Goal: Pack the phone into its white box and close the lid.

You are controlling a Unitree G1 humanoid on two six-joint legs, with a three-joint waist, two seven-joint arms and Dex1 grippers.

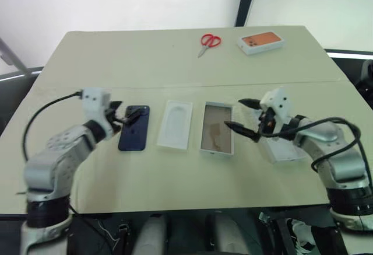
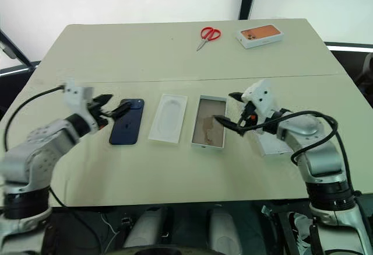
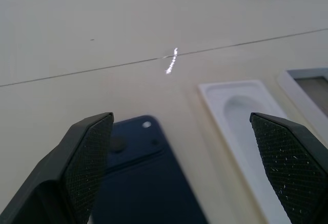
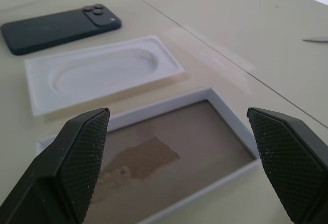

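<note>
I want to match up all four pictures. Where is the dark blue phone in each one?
Left eye view: the phone lies left of centre, beside the left gripper.
Right eye view: the same place on the table, left of the white moulded insert.
Left wrist view: low down, between the two black fingers.
Right wrist view: upper left corner, beyond the insert.
Shared landmark: the insert, next to the phone in every view.

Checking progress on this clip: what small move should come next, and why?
Probably lower the left tool onto the phone and close. Its fingers are open right over the phone, the phone lies flat on the table, and the white box sits empty.
</note>
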